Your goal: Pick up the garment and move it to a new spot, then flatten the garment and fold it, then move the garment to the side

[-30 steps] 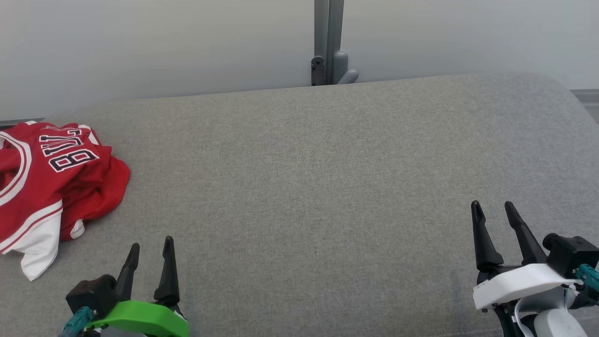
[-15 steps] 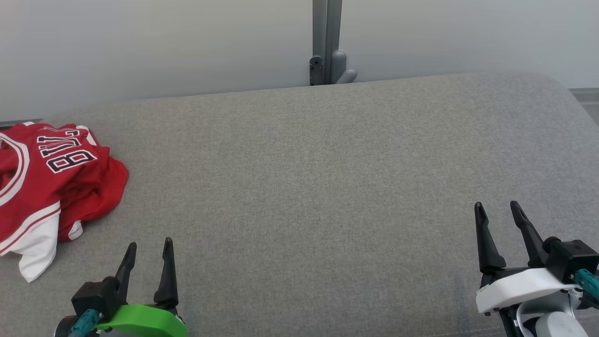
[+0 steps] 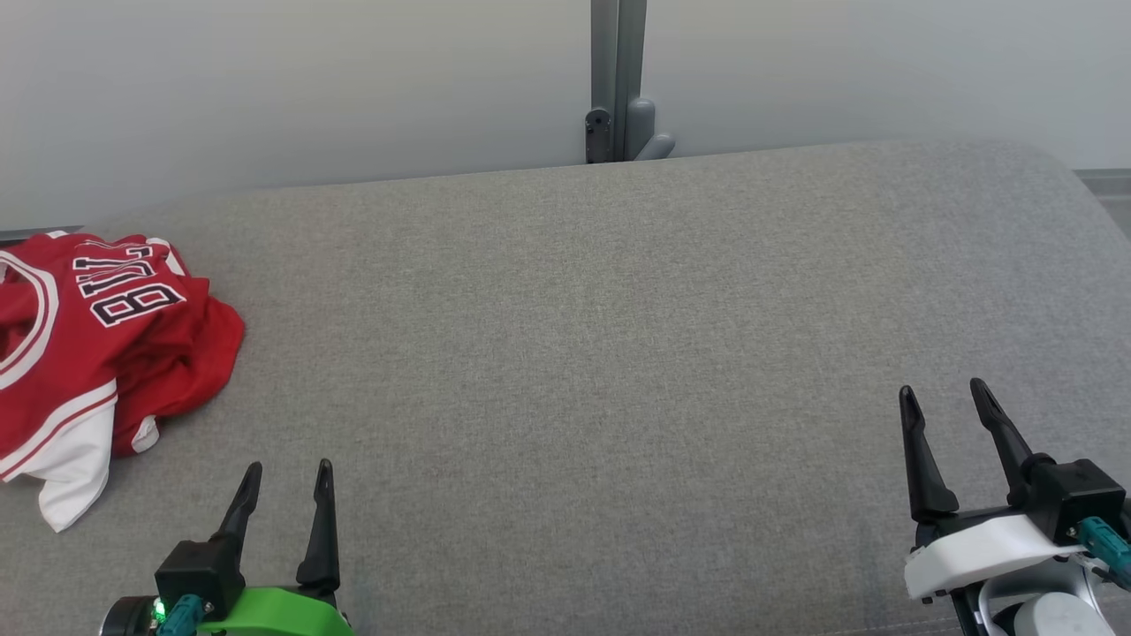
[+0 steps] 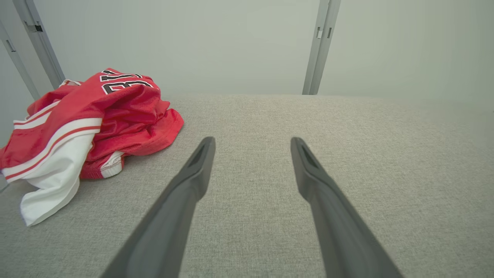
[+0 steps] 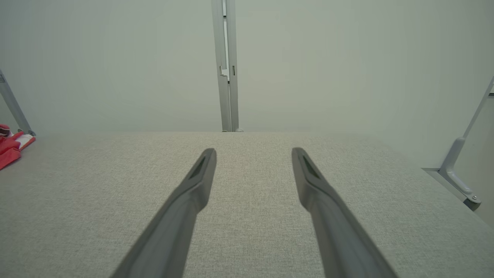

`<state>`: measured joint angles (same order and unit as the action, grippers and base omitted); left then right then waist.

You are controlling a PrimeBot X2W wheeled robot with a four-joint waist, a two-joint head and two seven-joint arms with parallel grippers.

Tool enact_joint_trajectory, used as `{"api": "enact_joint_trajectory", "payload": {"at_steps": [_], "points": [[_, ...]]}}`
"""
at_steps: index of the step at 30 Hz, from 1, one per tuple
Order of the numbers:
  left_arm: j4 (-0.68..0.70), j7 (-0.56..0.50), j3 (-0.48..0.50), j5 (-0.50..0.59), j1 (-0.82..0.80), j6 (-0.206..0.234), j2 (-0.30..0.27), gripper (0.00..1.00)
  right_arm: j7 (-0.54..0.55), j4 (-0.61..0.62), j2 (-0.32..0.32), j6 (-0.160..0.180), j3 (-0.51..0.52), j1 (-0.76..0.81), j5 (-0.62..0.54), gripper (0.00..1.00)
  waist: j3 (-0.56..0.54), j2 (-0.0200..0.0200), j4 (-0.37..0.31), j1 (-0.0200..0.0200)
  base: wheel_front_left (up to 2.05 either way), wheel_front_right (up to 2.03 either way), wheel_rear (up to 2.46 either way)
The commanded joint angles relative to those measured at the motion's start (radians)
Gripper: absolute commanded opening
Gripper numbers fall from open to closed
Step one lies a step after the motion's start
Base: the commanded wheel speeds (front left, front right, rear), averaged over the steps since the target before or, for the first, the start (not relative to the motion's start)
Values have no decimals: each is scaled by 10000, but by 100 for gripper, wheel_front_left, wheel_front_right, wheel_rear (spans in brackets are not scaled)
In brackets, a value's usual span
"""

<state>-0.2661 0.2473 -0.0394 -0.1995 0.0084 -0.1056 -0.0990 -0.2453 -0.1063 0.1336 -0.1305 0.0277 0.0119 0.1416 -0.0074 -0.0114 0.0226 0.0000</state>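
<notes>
A crumpled red jersey [image 3: 97,344] with white trim and black lettering lies at the far left of the grey cushioned surface [image 3: 601,353]. In the left wrist view the jersey [image 4: 92,123] sits up and to the left of the fingers. A sliver of the jersey [image 5: 9,148] peeks in at the right wrist view's left edge. My left gripper [image 3: 289,471] stands open at the lower left, to the right of the jersey and apart from it, holding nothing. My right gripper [image 3: 944,391] is open at the lower right, far from the jersey. The same open fingers appear in the wrist views of the left gripper [image 4: 252,141] and the right gripper [image 5: 254,151].
A pale wall runs behind the surface, with a grey vertical post and bracket [image 3: 618,106] at the back centre. A grey bracket [image 5: 459,181] stands off the surface's right edge. The surface's far edge curves down at both back corners.
Both grippers have drawn back slightly toward the bottom of the head view. The jersey has not moved.
</notes>
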Motion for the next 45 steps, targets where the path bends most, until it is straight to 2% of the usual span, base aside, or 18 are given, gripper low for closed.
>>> {"api": "enact_joint_trajectory", "payload": {"at_steps": [1,9,33,45], "points": [[-7,67,37,186,83,-49,13,100,-88,77,49,-4,-1,96,-214,100,-1,107,30,0,0,0,0],[-46,205,187,712,183,-67,39,100,-219,60,12,-4,0,135,-491,100,-43,114,174,0,0,0,0],[-13,186,325,837,183,-160,166,100,-210,-51,-94,-2,26,182,-294,100,-115,114,184,0,0,0,0],[-27,186,354,888,195,-200,216,100,-209,-14,-113,-4,54,228,-333,100,-184,114,462,0,0,0,0]]}}
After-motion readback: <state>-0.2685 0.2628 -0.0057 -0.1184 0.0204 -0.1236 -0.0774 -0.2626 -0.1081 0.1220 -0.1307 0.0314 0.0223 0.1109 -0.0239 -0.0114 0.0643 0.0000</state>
